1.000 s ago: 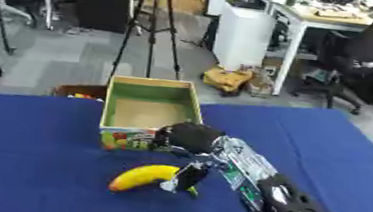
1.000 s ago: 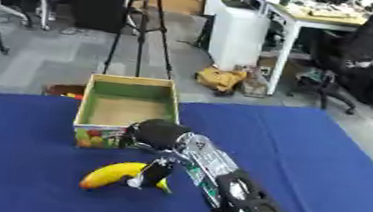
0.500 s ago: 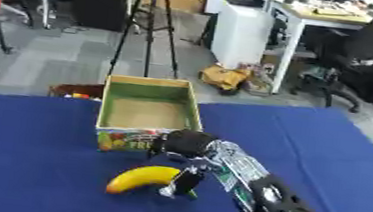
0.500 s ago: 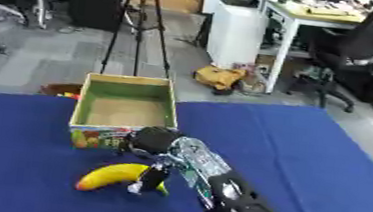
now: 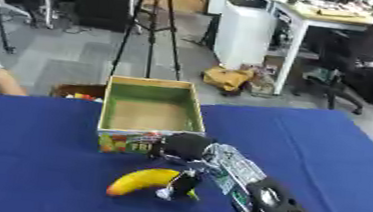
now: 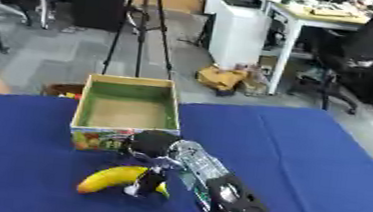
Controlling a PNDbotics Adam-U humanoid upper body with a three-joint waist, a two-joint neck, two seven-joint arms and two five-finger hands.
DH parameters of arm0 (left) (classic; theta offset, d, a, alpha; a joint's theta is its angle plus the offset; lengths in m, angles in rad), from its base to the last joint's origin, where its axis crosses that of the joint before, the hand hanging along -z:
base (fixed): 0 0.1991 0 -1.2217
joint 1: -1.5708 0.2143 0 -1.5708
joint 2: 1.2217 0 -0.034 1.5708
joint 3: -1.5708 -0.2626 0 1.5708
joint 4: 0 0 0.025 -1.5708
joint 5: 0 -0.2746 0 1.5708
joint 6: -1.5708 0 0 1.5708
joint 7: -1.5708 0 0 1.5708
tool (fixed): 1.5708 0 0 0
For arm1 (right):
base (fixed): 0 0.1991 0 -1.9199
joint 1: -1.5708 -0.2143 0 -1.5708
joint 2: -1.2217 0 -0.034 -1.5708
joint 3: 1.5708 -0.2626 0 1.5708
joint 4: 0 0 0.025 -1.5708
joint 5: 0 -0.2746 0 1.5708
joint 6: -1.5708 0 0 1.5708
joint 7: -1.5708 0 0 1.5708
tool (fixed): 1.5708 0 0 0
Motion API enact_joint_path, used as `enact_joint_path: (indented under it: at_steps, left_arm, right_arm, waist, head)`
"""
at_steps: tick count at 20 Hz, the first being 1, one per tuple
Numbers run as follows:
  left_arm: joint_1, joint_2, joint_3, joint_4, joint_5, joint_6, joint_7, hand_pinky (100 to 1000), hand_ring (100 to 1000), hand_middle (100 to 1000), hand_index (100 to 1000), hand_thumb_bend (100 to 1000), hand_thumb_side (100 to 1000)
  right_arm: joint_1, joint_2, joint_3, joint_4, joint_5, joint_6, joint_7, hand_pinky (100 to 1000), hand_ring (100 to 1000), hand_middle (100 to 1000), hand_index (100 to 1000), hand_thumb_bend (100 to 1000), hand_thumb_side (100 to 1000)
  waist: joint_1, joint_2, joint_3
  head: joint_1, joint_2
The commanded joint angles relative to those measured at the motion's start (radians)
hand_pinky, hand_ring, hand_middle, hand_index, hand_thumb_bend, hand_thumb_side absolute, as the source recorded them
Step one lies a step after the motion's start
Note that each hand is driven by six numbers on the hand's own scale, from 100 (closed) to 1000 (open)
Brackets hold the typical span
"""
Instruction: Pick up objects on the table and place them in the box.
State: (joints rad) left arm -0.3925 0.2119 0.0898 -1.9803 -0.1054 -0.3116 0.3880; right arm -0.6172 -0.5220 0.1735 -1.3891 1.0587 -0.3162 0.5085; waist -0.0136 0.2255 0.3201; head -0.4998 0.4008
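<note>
1. Yellow banana (image 5: 142, 181) lies on the blue table (image 5: 34, 161), toward its near edge, just in front of the box (image 5: 151, 111).
2. Right hand (image 5: 187, 151) reaches in from the lower right, fingers (image 5: 183, 184) curled down onto the banana's right end, touching it.
3. Open cardboard box, green inside, sits toward the table's far edge, empty, printed fruit on its front wall.
4. Left hand is out of sight.

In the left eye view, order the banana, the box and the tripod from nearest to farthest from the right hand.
1. The banana, under the right hand, at its fingers.
2. The box, just behind the hand.
3. The tripod, on the floor beyond the table.
</note>
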Motion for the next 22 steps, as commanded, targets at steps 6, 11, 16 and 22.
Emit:
enact_joint_path:
  at_steps: [6,11,16,22]
  left_arm:
    - [-0.022,0.009,0.003,-0.02,0.007,-0.003,0.004,461,665,645,866,100,984]
    - [-0.023,0.008,0.004,-0.02,0.009,-0.003,0.006,460,665,643,866,100,984]
    - [-0.024,0.008,0.005,-0.02,0.01,-0.003,0.008,459,664,642,866,100,984]
    - [-0.025,0.007,0.005,-0.02,0.011,-0.002,0.009,459,664,641,866,100,984]
  right_arm:
    - [-0.026,-0.014,-0.007,0.012,0.01,-0.003,-0.004,628,716,686,794,302,512]
    - [-0.027,-0.01,-0.006,0.021,0.02,-0.007,-0.006,606,705,673,779,296,497]
    - [-0.029,-0.011,-0.006,0.032,0.024,-0.008,-0.013,581,691,656,765,299,498]
    - [-0.03,-0.011,-0.004,0.039,0.024,-0.009,-0.029,552,664,623,736,295,492]
  waist:
    - [0.0,0.0,0.01]
    - [-0.002,0.008,0.01]
    - [-0.001,0.015,0.016]
    - [0.001,0.018,0.017]
  head:
    - [-0.013,-0.026]
    - [-0.017,-0.025]
    - [-0.024,-0.028]
    - [-0.029,-0.028]
